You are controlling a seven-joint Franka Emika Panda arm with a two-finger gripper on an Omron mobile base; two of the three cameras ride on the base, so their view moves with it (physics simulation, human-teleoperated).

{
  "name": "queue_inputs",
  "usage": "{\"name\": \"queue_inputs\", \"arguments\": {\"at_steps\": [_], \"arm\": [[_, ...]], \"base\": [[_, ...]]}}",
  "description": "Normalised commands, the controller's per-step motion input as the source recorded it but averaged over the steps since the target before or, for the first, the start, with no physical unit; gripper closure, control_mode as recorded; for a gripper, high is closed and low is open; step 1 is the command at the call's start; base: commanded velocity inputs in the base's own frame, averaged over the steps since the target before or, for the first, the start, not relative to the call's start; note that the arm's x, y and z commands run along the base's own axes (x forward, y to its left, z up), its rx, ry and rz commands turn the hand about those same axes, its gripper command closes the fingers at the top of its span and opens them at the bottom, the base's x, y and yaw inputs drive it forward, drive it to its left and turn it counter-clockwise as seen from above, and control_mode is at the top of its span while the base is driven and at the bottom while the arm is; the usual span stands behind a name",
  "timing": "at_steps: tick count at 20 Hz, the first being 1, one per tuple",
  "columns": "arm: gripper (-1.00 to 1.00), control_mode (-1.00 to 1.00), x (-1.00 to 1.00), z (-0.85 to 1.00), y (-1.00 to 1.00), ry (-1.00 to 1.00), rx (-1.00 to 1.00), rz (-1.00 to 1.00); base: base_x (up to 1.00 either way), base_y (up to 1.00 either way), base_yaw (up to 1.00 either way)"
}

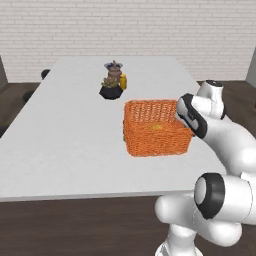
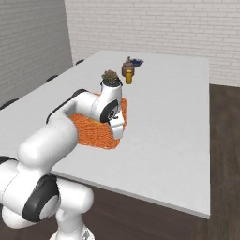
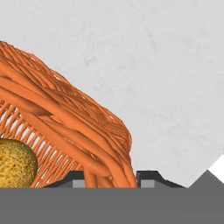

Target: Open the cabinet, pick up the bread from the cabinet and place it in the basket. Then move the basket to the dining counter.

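Orange wicker basket [image 1: 156,135] is sitting on the white dining counter [image 1: 65,140] with the bread [image 3: 15,162] inside at its seven o'clock, while the gripper [image 3: 114,178] is pinching the rim, so it should be holding on and lifting the basket up.

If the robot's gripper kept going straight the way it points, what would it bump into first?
Probably the white dining counter. The gripper is shut on the basket rim, pointing down past it; depth is unclear.
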Motion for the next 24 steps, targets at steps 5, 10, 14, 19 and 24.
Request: {"name": "queue_inputs", "arguments": {"at_steps": [5,10,14,19,24], "arm": [[1.0,-1.0,0.46,-0.49,-0.16,0.0,0.0,0.0],[1.0,-1.0,0.22,-0.51,-0.03,0.0,-0.01,0.0],[1.0,-1.0,0.04,-0.4,0.0,-0.01,0.0,0.0],[1.0,-1.0,0.0,-0.3,-0.01,-0.02,0.0,0.01],[1.0,-1.0,0.0,-0.14,-0.24,-0.09,0.0,0.0]], "base": [[0.0,0.0,0.0],[0.0,0.0,0.0],[0.0,0.0,0.0],[0.0,0.0,0.0],[0.0,0.0,0.0]]}}
